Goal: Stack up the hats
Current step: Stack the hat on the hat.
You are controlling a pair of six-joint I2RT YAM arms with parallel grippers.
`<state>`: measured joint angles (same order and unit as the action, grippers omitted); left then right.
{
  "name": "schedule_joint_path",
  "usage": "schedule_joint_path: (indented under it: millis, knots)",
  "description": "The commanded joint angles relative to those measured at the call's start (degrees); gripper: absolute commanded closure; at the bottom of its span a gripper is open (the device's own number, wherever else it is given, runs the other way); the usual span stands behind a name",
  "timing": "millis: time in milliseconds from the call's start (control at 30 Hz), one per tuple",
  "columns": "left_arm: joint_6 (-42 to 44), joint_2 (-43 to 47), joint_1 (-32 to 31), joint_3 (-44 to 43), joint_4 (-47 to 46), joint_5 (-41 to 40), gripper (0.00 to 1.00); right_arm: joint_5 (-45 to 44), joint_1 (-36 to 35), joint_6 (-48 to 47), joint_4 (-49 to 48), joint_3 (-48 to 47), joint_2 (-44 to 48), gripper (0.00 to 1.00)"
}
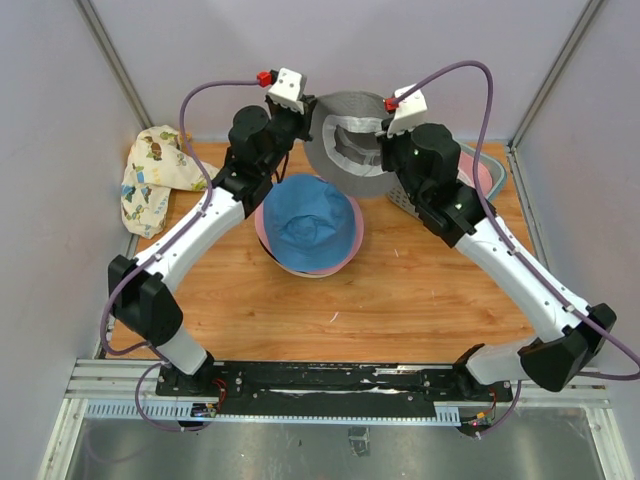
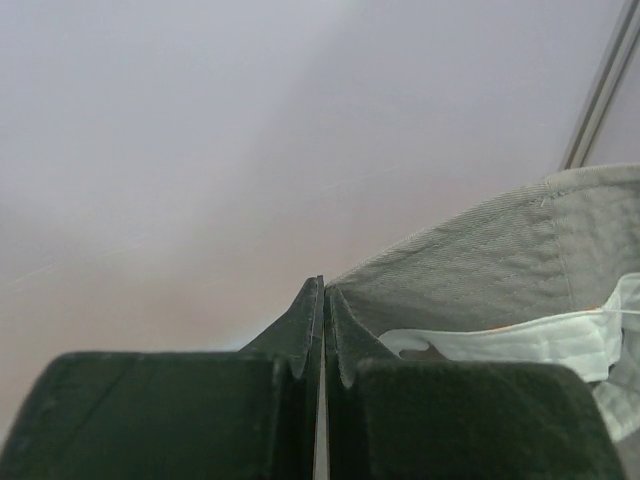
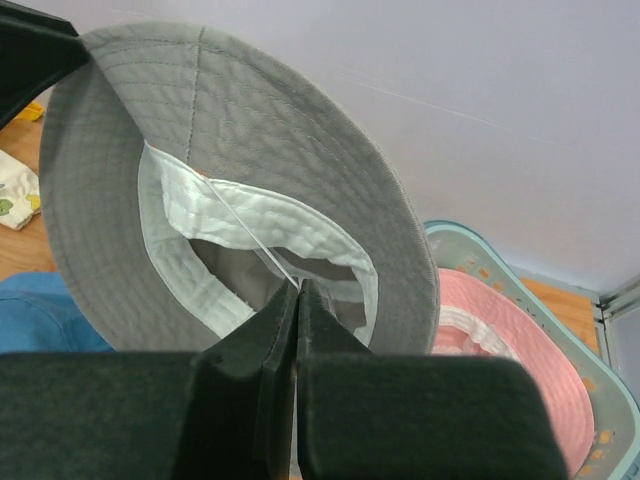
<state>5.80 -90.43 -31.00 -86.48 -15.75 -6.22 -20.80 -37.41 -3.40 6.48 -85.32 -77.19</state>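
A grey hat (image 1: 345, 150) hangs in the air at the back centre, underside and white inner band facing me, held between both grippers. My left gripper (image 1: 308, 128) is shut on its brim edge (image 2: 480, 260), seen at the fingertips in the left wrist view (image 2: 322, 287). My right gripper (image 1: 382, 138) is shut at the hat's inner band (image 3: 200, 215), with a thin white thread running to its tips (image 3: 298, 287). Below, a blue hat (image 1: 305, 222) sits crown-up on a pink hat (image 1: 335, 266). A cream patterned hat (image 1: 155, 178) lies at the far left.
A slatted basket (image 1: 405, 198) stands at the back right under my right arm. It has a teal rim (image 3: 480, 245) and holds another pink hat (image 3: 500, 340). Pale walls enclose the table on three sides.
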Motion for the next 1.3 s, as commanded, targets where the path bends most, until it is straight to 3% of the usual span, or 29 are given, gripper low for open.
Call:
schedule_joint_path:
  millis: [0, 233, 633, 1000, 1267]
  knots:
    - [-1.31, -3.36, 3.61, -5.99, -4.39, -1.16, 1.00, -4.32, -0.28, -3.01, -3.08, -1.16, -0.73, 1.00]
    - [-2.91, -4.16, 4.87, -6.84, -5.46, -0.23, 0.99, -3.92, -0.34, -4.16, -4.04, -1.93, -2.81, 0.99]
    - [-11.02, 18.05, 7.19, 26.31, -22.44, -1.88, 0.99, -7.71, -8.93, -7.32, -12.18, 10.80, 2.80, 0.99]
    - [-14.69, 31.85, 7.19, 39.58, -23.22, -4.17, 0.99, -14.07, -19.21, -12.06, -20.34, 20.14, 6.94, 0.99]
    - [-17.14, 40.40, 7.10, 50.38, -24.02, -5.43, 1.00, -16.62, -22.88, -13.79, -25.71, 27.18, 8.74, 1.00]
